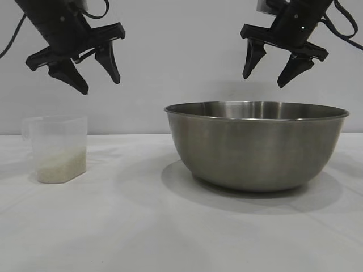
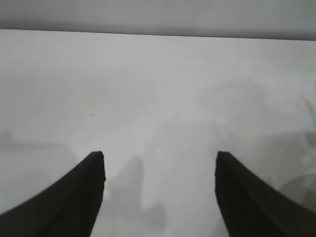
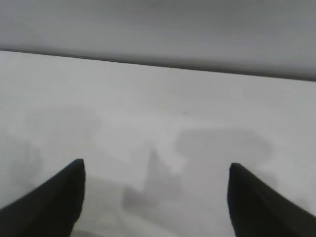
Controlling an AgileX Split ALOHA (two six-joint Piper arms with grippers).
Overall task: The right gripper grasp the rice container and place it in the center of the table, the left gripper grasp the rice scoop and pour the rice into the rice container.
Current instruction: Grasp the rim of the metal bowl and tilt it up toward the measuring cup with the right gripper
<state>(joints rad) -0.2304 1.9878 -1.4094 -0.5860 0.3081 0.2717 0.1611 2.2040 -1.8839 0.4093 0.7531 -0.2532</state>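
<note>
A: Exterior view: right gripper [image 1: 271, 73] spread wide, empty, hanging above rice container [image 1: 256, 145]. Left gripper [image 1: 101, 80] likewise spread, above rice scoop [image 1: 57, 148].

B: Progress?

A: Nothing grasped. Container sits right of centre on worktop [image 1: 130, 226]; rice [image 1: 60, 168] in scoop. Everything left.

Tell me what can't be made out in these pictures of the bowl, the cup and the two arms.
- Inside of the rice container: exterior view is level, so its own wall hides the interior.
- Rice scoop handle: only faintly visible through the translucent plastic, exterior view.
- Both arms above the left gripper and right gripper: cut off by the top edge.
- Container and scoop: absent from the right wrist view; the left shows only an unclear sliver at one edge.
</note>
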